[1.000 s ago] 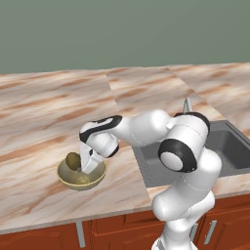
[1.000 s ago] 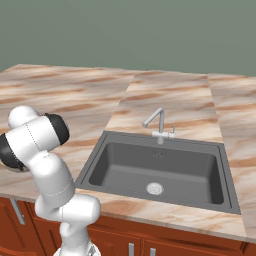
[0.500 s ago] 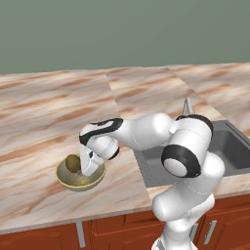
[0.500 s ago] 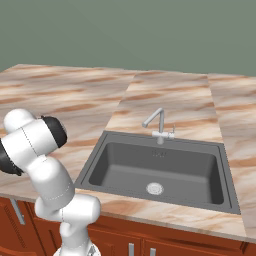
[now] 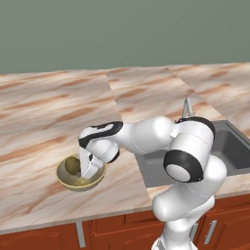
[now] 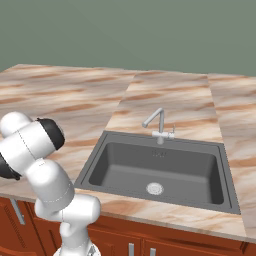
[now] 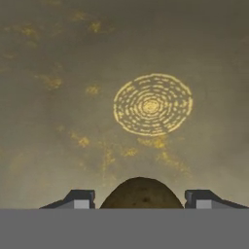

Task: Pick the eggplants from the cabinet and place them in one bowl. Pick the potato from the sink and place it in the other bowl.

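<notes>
Potato (image 7: 141,193) lowered into the olive-tan bowl (image 5: 66,179), gripper (image 5: 89,172) clamped on it.

Over the last second you have kept the hand deep inside the bowl, barely moving; release looks like the next step, and the sink (image 6: 160,170) lies bare. In the hand view the potato sits between the fingertips (image 7: 78,198), its lower half cut off; you cannot tell whether it touches the bowl floor.

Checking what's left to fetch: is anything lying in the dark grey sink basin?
No, the dark grey sink basin holds just its round drain.
</notes>
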Controlling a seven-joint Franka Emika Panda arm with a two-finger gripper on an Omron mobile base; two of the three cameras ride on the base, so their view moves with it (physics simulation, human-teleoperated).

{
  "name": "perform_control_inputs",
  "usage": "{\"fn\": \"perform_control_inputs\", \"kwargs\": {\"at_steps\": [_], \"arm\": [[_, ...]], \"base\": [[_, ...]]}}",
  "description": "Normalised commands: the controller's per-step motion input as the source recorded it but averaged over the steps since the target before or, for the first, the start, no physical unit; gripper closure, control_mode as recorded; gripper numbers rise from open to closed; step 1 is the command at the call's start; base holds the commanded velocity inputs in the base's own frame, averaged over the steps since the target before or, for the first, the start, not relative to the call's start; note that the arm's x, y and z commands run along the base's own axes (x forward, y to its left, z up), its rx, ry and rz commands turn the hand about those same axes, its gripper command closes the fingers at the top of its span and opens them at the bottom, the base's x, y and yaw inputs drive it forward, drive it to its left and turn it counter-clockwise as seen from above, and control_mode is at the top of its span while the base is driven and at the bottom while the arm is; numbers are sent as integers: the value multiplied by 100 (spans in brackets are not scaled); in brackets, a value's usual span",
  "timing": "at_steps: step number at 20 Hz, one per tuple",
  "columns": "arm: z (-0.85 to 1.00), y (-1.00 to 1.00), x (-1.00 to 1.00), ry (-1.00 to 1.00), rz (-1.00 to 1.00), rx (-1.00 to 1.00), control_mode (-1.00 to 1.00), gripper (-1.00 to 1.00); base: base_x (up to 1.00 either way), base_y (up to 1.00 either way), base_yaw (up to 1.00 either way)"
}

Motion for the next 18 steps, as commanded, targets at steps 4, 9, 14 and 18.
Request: {"fn": "perform_control_inputs", "kwargs": {"at_steps": [4,9,14,18], "arm": [[-11,0,0,0,-3,0,-100,100],[-13,0,0,0,-3,0,-100,100],[-14,0,-2,0,-3,0,-100,-100],[-9,0,-9,0,-2,0,-100,-100]], "base": [[0,0,0],[0,0,0],[0,0,0],[0,0,0]]}}
